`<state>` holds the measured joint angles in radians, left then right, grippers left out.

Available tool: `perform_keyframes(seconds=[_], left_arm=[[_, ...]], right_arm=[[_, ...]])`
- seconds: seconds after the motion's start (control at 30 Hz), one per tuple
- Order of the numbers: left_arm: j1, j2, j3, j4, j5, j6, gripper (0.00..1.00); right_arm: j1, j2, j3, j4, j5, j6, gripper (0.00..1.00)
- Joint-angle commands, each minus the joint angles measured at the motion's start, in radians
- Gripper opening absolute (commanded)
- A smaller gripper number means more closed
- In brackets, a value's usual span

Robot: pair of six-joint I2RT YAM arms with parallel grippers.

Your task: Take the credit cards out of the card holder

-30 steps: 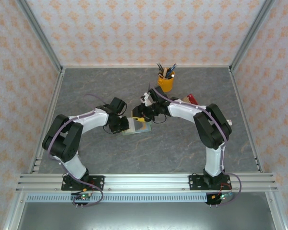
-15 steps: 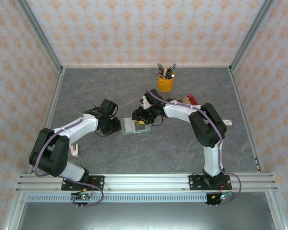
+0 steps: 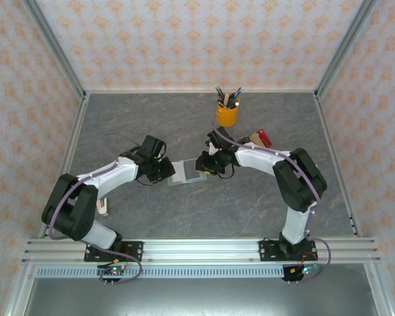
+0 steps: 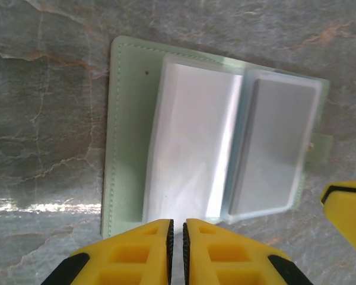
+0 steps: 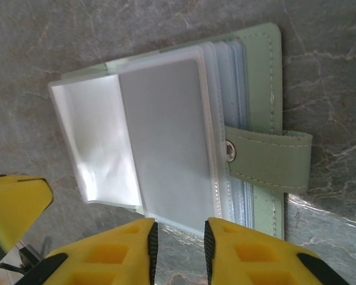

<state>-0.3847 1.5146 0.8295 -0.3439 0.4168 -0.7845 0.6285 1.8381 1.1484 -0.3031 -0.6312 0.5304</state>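
Observation:
The sage green card holder (image 3: 183, 173) lies open and flat on the grey table, mid-table. Its clear sleeves (image 4: 193, 148) fan out, and one sleeve holds a flat grey rectangle (image 5: 166, 136). The red and yellow credit cards are hidden or out of view. My left gripper (image 3: 167, 170) sits at the holder's left edge, slightly open with nothing between its fingertips (image 4: 177, 237). My right gripper (image 3: 201, 164) sits at the holder's right edge and is open (image 5: 178, 249), its fingers just short of the sleeves. The snap strap (image 5: 267, 160) sticks out sideways.
A yellow cup of pens (image 3: 227, 113) stands at the back. A dark, tan and red cluster of blocks (image 3: 258, 138) sits behind the right arm. A small pale item (image 3: 103, 207) lies beside the left arm. Patterned walls close in three sides.
The left gripper has risen a little, staying at the holder's left edge. The right gripper has shifted a little right. The holder stays put, open.

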Motion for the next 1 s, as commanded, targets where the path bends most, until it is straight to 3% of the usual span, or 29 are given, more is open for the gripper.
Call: perform_keyframes(seconds=[0.0,0.43,0.97], left_arm=[[-0.006,0.039,0.003,0.022,0.002,-0.021,0.16],[-0.006,0.148,0.011,-0.027,-0.043,-0.016,0.14],[-0.006,0.166,0.017,-0.045,-0.054,-0.007,0.13]], right_arm=[[0.012,0.039,0.031,-0.034,0.002,-0.018,0.29],[0.022,0.095,0.052,-0.053,-0.004,-0.046,0.33],[0.039,0.064,0.106,0.085,-0.176,-0.024,0.34]])
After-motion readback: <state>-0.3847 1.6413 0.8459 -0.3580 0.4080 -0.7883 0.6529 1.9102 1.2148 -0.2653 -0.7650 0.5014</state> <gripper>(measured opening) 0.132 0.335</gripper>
